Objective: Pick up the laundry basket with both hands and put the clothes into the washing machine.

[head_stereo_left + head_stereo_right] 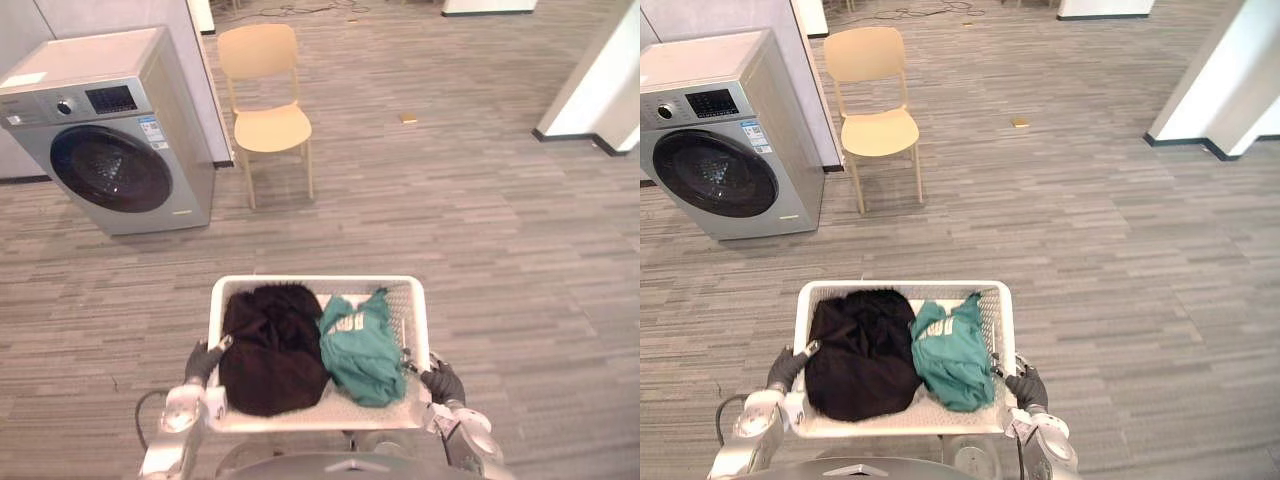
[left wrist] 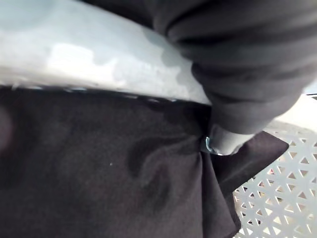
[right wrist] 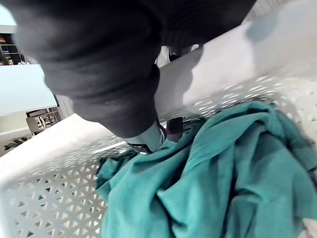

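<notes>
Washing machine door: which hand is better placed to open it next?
Left, probably: the washing machine stands ahead to the robot's left, door shut, nearer the left hand. But both it and the right hand grip the laundry basket by its rim.

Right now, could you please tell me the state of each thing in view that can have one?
Washing machine: door shut.
Laundry basket: gripped at both side rims, loaded.
Black garment: bunched in the basket's left half.
Teal garment: bunched in the right half.
Chair: upright, beside the machine.
Left hand: shut on the basket's left rim.
Right hand: shut on the right rim.
</notes>
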Robot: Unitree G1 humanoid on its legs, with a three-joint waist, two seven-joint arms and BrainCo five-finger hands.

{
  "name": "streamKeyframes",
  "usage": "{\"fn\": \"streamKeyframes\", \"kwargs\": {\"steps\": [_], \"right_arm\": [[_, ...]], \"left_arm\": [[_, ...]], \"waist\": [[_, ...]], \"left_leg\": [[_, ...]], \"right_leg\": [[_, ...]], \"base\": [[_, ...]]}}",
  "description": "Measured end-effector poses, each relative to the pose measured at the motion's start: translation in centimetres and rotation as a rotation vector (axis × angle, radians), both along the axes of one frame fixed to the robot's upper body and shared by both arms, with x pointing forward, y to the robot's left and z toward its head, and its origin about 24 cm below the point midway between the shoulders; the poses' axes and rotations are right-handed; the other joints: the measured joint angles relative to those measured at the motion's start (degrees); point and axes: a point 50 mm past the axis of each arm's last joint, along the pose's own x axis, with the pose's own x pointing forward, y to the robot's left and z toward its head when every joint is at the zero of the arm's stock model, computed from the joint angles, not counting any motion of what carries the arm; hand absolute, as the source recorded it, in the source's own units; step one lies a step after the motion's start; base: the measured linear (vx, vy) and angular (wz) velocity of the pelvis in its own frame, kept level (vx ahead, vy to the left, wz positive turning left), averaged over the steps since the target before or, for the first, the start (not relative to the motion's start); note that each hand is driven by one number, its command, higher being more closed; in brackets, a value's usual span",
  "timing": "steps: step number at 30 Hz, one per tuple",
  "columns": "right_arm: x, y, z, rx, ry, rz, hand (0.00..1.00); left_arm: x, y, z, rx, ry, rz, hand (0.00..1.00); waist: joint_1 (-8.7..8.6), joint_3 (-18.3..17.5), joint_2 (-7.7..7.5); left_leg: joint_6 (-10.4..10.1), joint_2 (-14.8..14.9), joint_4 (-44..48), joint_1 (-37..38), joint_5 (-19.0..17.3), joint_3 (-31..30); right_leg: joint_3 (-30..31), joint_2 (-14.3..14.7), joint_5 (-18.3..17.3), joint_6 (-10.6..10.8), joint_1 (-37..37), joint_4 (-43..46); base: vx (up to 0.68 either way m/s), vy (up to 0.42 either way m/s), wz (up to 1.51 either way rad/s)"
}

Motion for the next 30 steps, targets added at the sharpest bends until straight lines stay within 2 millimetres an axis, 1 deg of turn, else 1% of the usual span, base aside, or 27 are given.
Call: {"fn": "streamKeyframes", "kwargs": {"steps": [1, 2, 3, 4, 5, 6, 7, 9, 11, 12, 13, 14, 16, 17, 18, 19, 20, 21, 22, 23, 24, 25, 26, 27, 28, 29, 30], "right_arm": [[-0.1, 0.0, 0.1, 0.002, -0.003, -0.009, 1.00], [-0.8, 0.0, -0.2, 0.002, 0.017, -0.013, 1.00], [-1.0, -0.1, -0.3, 0.002, 0.024, -0.012, 1.00], [-1.1, -0.3, -0.3, -0.005, 0.035, -0.013, 1.00], [-0.9, -1.0, -0.1, -0.026, 0.032, -0.015, 1.00], [-0.9, -1.3, 0.0, -0.037, 0.033, -0.012, 1.00], [-1.0, -1.9, 0.1, -0.059, 0.045, 0.002, 1.00], [-1.3, -2.3, 0.0, -0.069, 0.066, -0.007, 1.00], [-1.4, -2.2, -0.2, -0.065, 0.080, 0.005, 1.00], [-0.2, -2.0, 0.3, -0.068, 0.046, 0.026, 1.00], [0.2, -2.1, 0.5, -0.075, 0.038, 0.031, 1.00], [0.9, -1.9, 0.7, -0.075, 0.022, 0.045, 1.00], [1.0, -2.1, 0.3, -0.079, 0.032, 0.045, 1.00], [0.8, -2.3, 0.0, -0.083, 0.049, 0.042, 1.00], [0.7, -2.3, -0.3, -0.079, 0.064, 0.040, 1.00], [0.5, -1.7, -1.0, -0.059, 0.088, 0.039, 1.00], [0.1, -1.6, -1.4, -0.064, 0.115, 0.042, 1.00], [0.0, -1.6, -1.7, -0.060, 0.129, 0.041, 1.00], [-0.4, -1.2, -2.1, -0.044, 0.144, 0.033, 1.00], [-1.2, -0.6, -2.5, -0.022, 0.165, 0.030, 1.00], [-1.6, -0.4, -2.8, -0.017, 0.178, 0.034, 1.00], [-1.9, -0.3, -2.8, -0.016, 0.183, 0.039, 1.00], [-2.2, -0.4, -2.6, -0.022, 0.179, 0.038, 1.00], [-2.1, -0.4, -2.2, -0.023, 0.154, 0.039, 1.00], [-1.8, -0.3, -1.8, -0.028, 0.131, 0.040, 1.00], [-1.2, -0.3, -1.0, -0.035, 0.083, 0.040, 1.00], [-0.9, -0.3, -0.6, -0.038, 0.063, 0.037, 1.00]], "left_arm": [[0.1, 0.1, 0.0, 0.008, 0.000, -0.008, 1.00], [-0.3, 0.1, -0.3, 0.010, 0.017, -0.009, 1.00], [-0.8, 0.1, -0.6, 0.013, 0.034, -0.005, 1.00], [-1.3, -0.2, -1.0, 0.001, 0.053, 0.009, 1.00], [-1.4, -0.9, -1.1, -0.030, 0.058, 0.028, 1.00], [-1.5, -1.2, -1.2, -0.040, 0.060, 0.028, 1.00], [-2.1, -1.6, -1.6, -0.061, 0.081, 0.033, 1.00], [-3.4, -2.2, -2.4, -0.083, 0.128, 0.044, 1.00], [-3.5, -2.0, -2.1, -0.084, 0.109, 0.043, 1.00], [-3.2, -1.6, -2.0, -0.086, 0.098, 0.058, 1.00], [-3.2, -1.4, -2.0, -0.089, 0.094, 0.069, 1.00], [-3.2, -1.2, -2.0, -0.088, 0.094, 0.080, 1.00], [-3.2, -1.2, -2.1, -0.096, 0.093, 0.082, 1.00], [-3.2, -1.5, -2.1, -0.097, 0.089, 0.072, 1.00], [-3.4, -1.4, -2.4, -0.095, 0.103, 0.074, 1.00], [-4.0, -0.9, -3.2, -0.082, 0.145, 0.087, 1.00], [-3.9, -0.7, -3.5, -0.074, 0.169, 0.080, 1.00], [-4.0, -0.6, -3.6, -0.071, 0.175, 0.078, 1.00], [-4.0, -0.3, -3.7, -0.055, 0.183, 0.071, 1.00], [-3.8, 0.0, -3.6, -0.032, 0.189, 0.053, 1.00], [-3.9, 0.1, -3.7, -0.027, 0.196, 0.049, 1.00], [-4.1, 0.2, -3.8, -0.023, 0.209, 0.052, 1.00], [-4.1, 0.1, -3.8, -0.024, 0.209, 0.047, 1.00], [-3.9, 0.2, -3.6, -0.020, 0.199, 0.044, 1.00], [-3.8, 0.2, -3.6, -0.020, 0.196, 0.044, 1.00], [-3.4, 0.2, -3.4, -0.019, 0.183, 0.047, 1.00], [-3.1, 0.1, -3.2, -0.018, 0.172, 0.045, 1.00]], "waist": [[-0.40, -0.57, -0.53], [-0.40, -1.34, -0.79], [-0.39, -2.06, -0.18], [-0.71, -2.89, 0.61], [-1.00, -2.55, 2.94], [-0.76, -2.16, 4.03], [0.58, -1.53, 5.22], [2.37, -1.08, 6.46], [3.41, -1.14, 6.02], [4.32, -1.22, 5.68], [4.52, -1.31, 5.53], [5.12, -1.43, 5.37], [5.54, -1.92, 5.27], [5.56, -2.82, 5.32], [5.93, -3.54, 4.57], [5.76, -6.29, 1.10], [4.68, -7.34, -1.16], [4.20, -7.08, -1.81], [3.78, -6.72, -2.82], [3.13, -6.39, -3.47], [2.51, -6.26, -4.03], [1.71, -5.72, -3.63], [1.57, -5.25, -2.57], [1.48, -4.78, -1.83], [1.15, -4.51, -1.41], [0.43, -4.14, -0.49], [0.30, -4.06, -0.14]], "left_leg": [[-1.14, 0.43, 0.70, 2.12, -3.05, -1.08], [-1.75, 1.45, 2.02, 4.60, -6.78, -2.34], [-2.13, 2.83, 2.64, 5.86, -8.06, -2.50], [-1.59, 4.35, 7.48, 5.79, -9.40, -2.80], [-0.60, 8.43, 29.00, -3.54, -5.42, -2.58], [-0.67, 10.34, 37.60, -7.60, 0.32, -2.43], [-0.50, 14.01, 50.28, -14.44, 14.17, -2.22], [-0.92, 15.67, 60.30, -21.28, 12.94, -1.40], [-1.01, 15.49, 56.87, -26.08, 8.57, 4.16], [-1.38, 15.14, 46.51, -28.47, 5.71, 10.14], [-1.72, 14.41, 40.52, -28.95, 5.29, 11.49], [-2.88, 13.06, 25.34, -28.86, 5.99, 14.08], [-4.68, 10.69, 6.15, -29.05, 10.75, 16.04], [-3.33, 9.25, 3.24, -30.10, 13.72, 16.08], [-0.18, 7.95, 3.29, -29.64, 17.87, 14.51], [3.36, 3.94, 2.28, -28.32, 20.72, 14.30], [4.29, 1.14, 1.24, -25.65, 18.89, 14.42], [4.15, 0.65, 2.03, -24.55, 17.26, 14.42], [3.72, 0.02, 3.35, -21.69, 13.60, 13.58], [3.19, -1.12, 2.25, -17.39, 11.19, 11.46], [3.22, -1.52, 1.80, -15.24, 10.28, 10.65], [2.91, -1.71, 0.07, -10.40, 8.83, 8.72], [2.35, -1.18, -2.16, -5.76, 7.22, 7.25], [1.51, -0.56, -3.63, -1.90, 5.51, 6.27], [1.14, -0.18, -3.82, -0.64, 4.35, 5.73], [0.06, 1.25, -3.10, 1.37, 1.61, 4.48], [-0.61, 2.01, -2.60, 1.97, 0.27, 3.81]], "right_leg": [[1.29, -0.28, 2.82, 0.45, 0.64, -11.80], [3.06, 0.00, 6.83, 0.72, 0.71, -13.41], [2.80, 1.11, 7.98, 0.52, 1.04, -11.19], [1.56, 2.72, 5.14, 0.04, 1.21, -7.24], [-1.52, 3.51, 0.40, -1.68, 3.07, -4.48], [-2.29, 4.33, -0.71, -2.37, 4.49, -4.35], [-3.27, 6.04, -3.37, -3.63, 8.03, -5.06], [-3.73, 7.54, -5.72, -4.56, 15.80, -8.50], [-3.50, 7.60, -6.05, -4.41, 23.45, -15.38], [-1.97, 7.60, -5.85, -4.13, 28.13, -20.48], [-1.39, 7.56, -5.83, -4.09, 29.53, -22.10], [-0.77, 7.50, -5.83, -3.72, 32.71, -25.00], [0.27, 8.01, -6.85, -1.96, 36.64, -28.77], [1.35, 8.21, -7.97, -0.18, 38.62, -28.99], [2.56, 7.26, -8.74, 1.03, 39.01, -27.62], [4.85, 3.84, -9.65, 2.58, 37.11, -21.55], [6.61, 1.21, -7.16, 5.09, 32.85, -10.56], [7.09, 1.06, -3.55, 5.99, 30.79, -4.57], [6.91, 1.28, 7.85, 7.88, 27.28, 5.87], [7.03, 1.25, 14.63, 9.77, 23.35, 16.36], [6.79, 1.43, 13.61, 8.98, 21.43, 21.17], [5.46, 1.74, 9.32, 4.95, 17.80, 27.48], [3.45, 1.86, 4.70, 0.90, 13.85, 28.37], [2.94, 2.07, 1.33, -0.21, 8.85, 25.98], [2.72, 2.14, 0.03, -0.40, 6.86, 23.16], [1.42, 1.94, -1.44, -0.12, 3.60, 13.66], [0.42, 1.64, -1.10, 0.40, 2.97, 7.31]], "base": [[0.58, -0.259, 0.57], [0.63, -0.292, 0.43], [0.54, -0.256, 0.32], [0.68, -0.324, 0.44], [0.67, -0.315, 0.47], [0.81, -0.376, 0.36], [0.55, -0.231, 0.06], [0.74, -0.257, 0.00], [0.71, -0.207, -0.08], [0.52, -0.106, -0.30], [0.80, -0.129, -0.50], [0.55, -0.042, -0.34], [0.70, 0.011, -0.33], [0.88, 0.114, -0.40], [0.75, 0.146, -0.44], [0.98, 0.185, -0.27], [0.83, 0.140, -0.05], [0.97, 0.144, 0.26], [0.76, 0.099, 0.43], [0.73, 0.063, 0.56], [0.67, -0.012, 0.66], [0.61, -0.077, 0.58], [0.69, -0.124, 0.55], [0.55, -0.131, 0.38], [0.51, -0.179, 0.44], [0.40, -0.172, 0.43], [0.49, -0.245, 0.59]]}}
